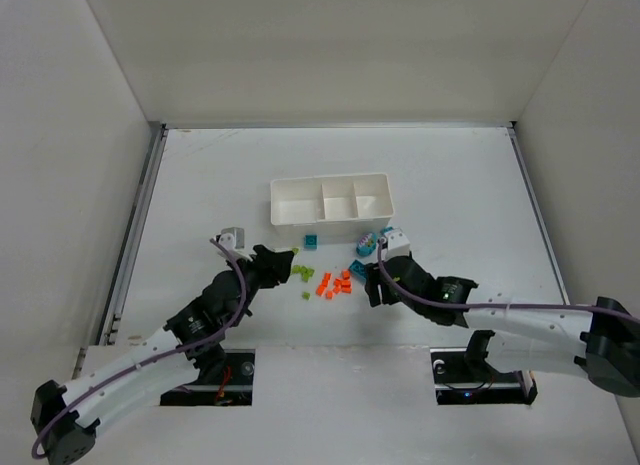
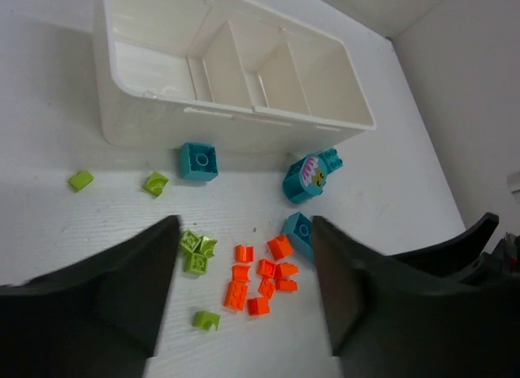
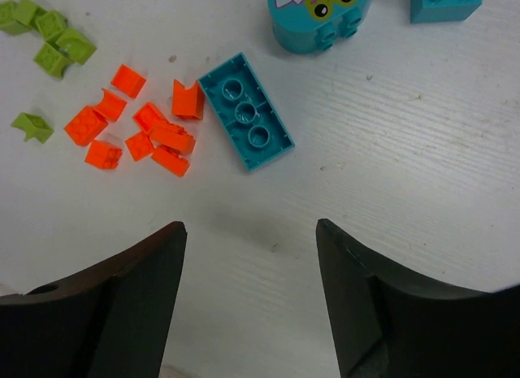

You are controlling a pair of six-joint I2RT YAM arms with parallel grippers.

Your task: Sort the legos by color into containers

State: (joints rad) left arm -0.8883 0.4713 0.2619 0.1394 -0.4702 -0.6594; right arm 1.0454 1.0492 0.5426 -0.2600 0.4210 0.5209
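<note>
The white tray (image 1: 330,200) (image 2: 236,69) has three compartments, and all of them show bare floors. In front of it lie the legos: an orange cluster (image 1: 335,283) (image 2: 262,280) (image 3: 138,126), a lime green bunch (image 1: 302,273) (image 2: 196,252) (image 3: 49,41), a square teal brick (image 1: 311,242) (image 2: 198,161), a flat teal plate (image 2: 299,232) (image 3: 245,111) and a teal brick with a face (image 2: 311,175) (image 3: 321,12). My left gripper (image 1: 272,265) (image 2: 244,223) hangs open just left of the pile, holding nothing. My right gripper (image 1: 375,280) (image 3: 250,225) stands open near the teal plate, also holding nothing.
Two stray green bricks (image 2: 80,180) (image 2: 155,183) lie left of the square teal one. A small white-grey piece (image 1: 232,235) sits on the left arm. Pale walls close in the table at the left, right and back.
</note>
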